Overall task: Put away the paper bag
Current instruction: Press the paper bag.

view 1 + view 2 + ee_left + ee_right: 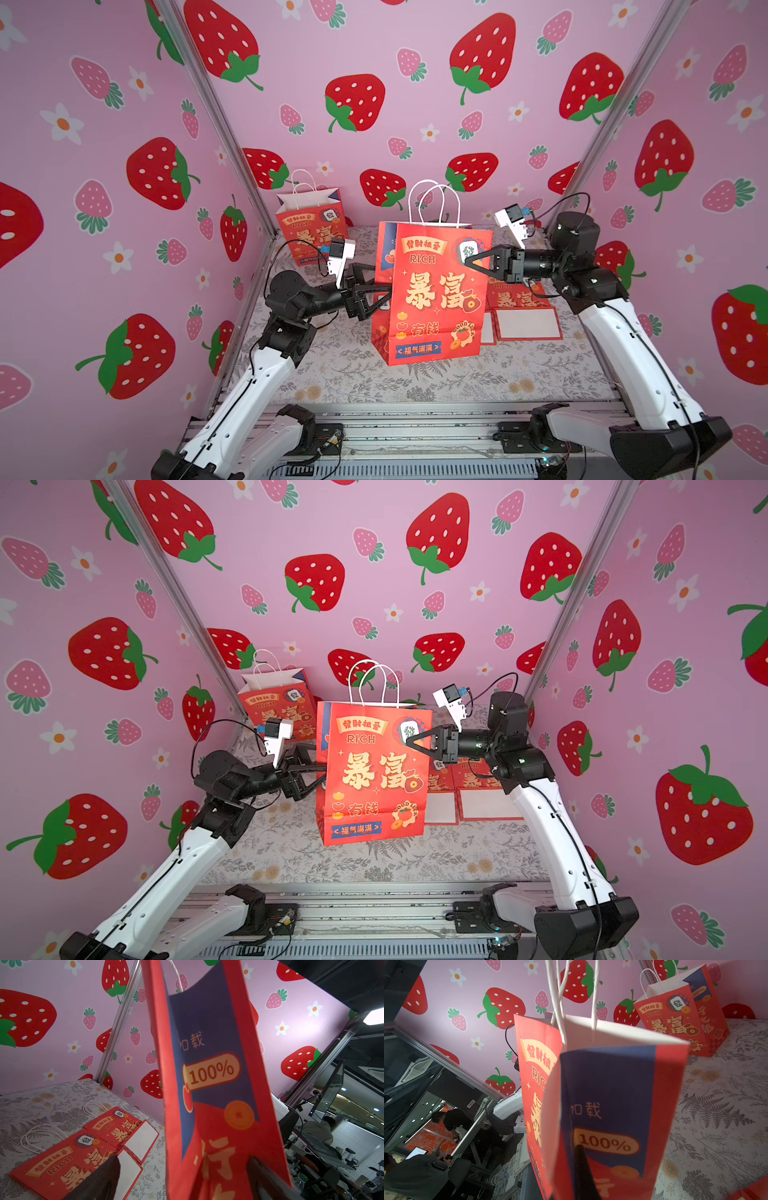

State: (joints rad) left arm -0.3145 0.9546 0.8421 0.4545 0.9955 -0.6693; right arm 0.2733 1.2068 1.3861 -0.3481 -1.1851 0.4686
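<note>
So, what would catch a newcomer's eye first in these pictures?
The tall red paper bag held upright above the middle of the table, with the left gripper open at one side and the shut right gripper at the other. Then a second bag standing at the back left corner, and flat bags lying on the right.

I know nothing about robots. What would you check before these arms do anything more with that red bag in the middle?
1. Red bag held upright above the table: ok.
2. Left pincer open, its fingers either side of the bag's side panel: ok.
3. Firm grip on the bag: ok; the right pincer clamps it, the left not yet.
4. Right pincer shut, tip at the opposite side panel: ok.
5. White handles upright and unsnagged: ok.
6. Flat bags clear of the bag's base: ok; the base is off the table.
</note>
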